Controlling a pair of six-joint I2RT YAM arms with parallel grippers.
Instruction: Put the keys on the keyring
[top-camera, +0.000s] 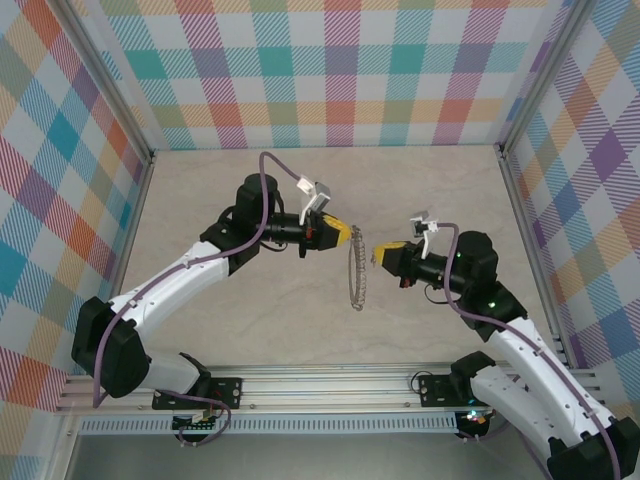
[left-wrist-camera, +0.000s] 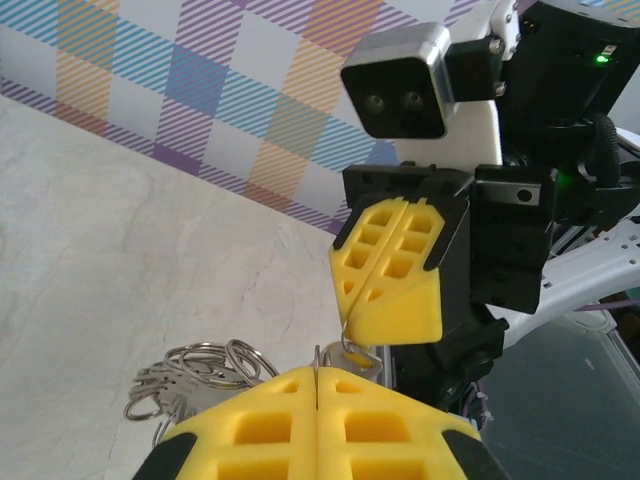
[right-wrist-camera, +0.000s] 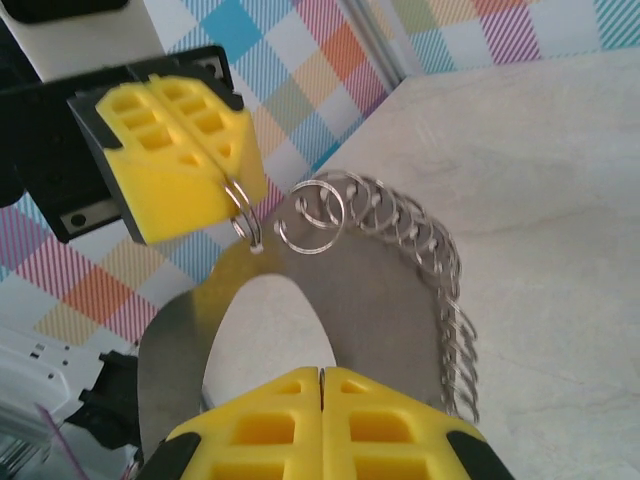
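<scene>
The keyring, a plate with a row of silver split rings, hangs between my two grippers; in the left wrist view its rings bunch at the lower left. A flat silver piece with a yellowish sheen, the keyring's own plate, carries the rings along its edge and also appears as a small tab. My left gripper is shut on a small split ring that passes through a hole in the plate. My right gripper is shut, with a thin metal edge in its slit. The two sets of fingertips are a few centimetres apart.
The beige table lies below, well under the lifted metal. Plaid walls close in the back and both sides. An aluminium rail runs along the near edge by the arm bases.
</scene>
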